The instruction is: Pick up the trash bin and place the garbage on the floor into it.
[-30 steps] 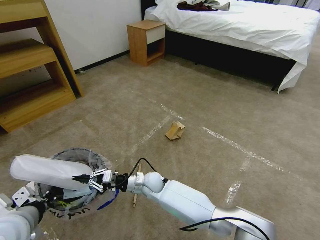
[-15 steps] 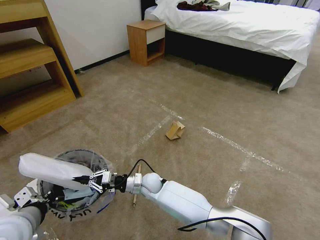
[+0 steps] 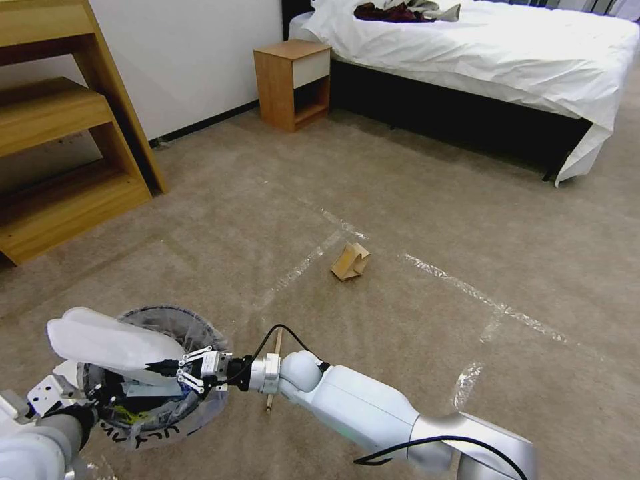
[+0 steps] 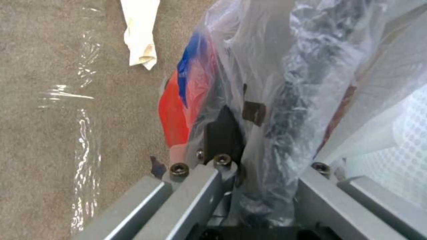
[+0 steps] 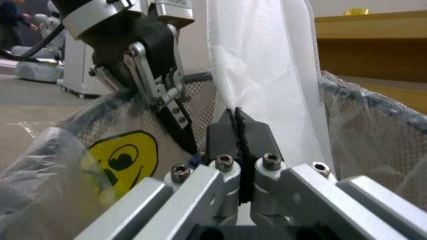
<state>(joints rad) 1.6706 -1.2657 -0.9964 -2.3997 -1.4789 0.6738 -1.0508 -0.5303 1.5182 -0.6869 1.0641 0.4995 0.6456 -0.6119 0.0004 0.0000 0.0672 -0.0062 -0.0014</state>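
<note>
The trash bin (image 3: pixel 200 400), a dark bucket lined with a crinkly clear bag, hangs just above the floor (image 3: pixel 400 200) at the lower left. My left gripper (image 3: pixel 100 395) is shut on its near rim (image 4: pixel 307 76). Held over the bin's mouth is a flat white slipper (image 3: pixel 110 341), tilted, its heel pinched in my shut right gripper (image 3: pixel 170 365). In the right wrist view the pads (image 5: pixel 256 136) clamp the slipper (image 5: pixel 262 66) inside the bin wall (image 5: pixel 369 133). On the carpet lie folded brown cardboard (image 3: pixel 350 261), a thin wooden stick (image 3: pixel 273 373) and crumpled white paper (image 4: pixel 140 36).
A wooden shelf unit (image 3: pixel 60 147) stands at the left. At the back, a nightstand (image 3: pixel 293 83) sits beside a white bed (image 3: pixel 493 60) with dark red and grey clothes (image 3: pixel 400 11) on it. Open carpet with tape strips (image 3: pixel 467 287) lies ahead and right.
My right gripper has come down and slightly nearer with the slipper, whose free end has dropped toward the bin's mouth. The bin has shifted a little toward me.
</note>
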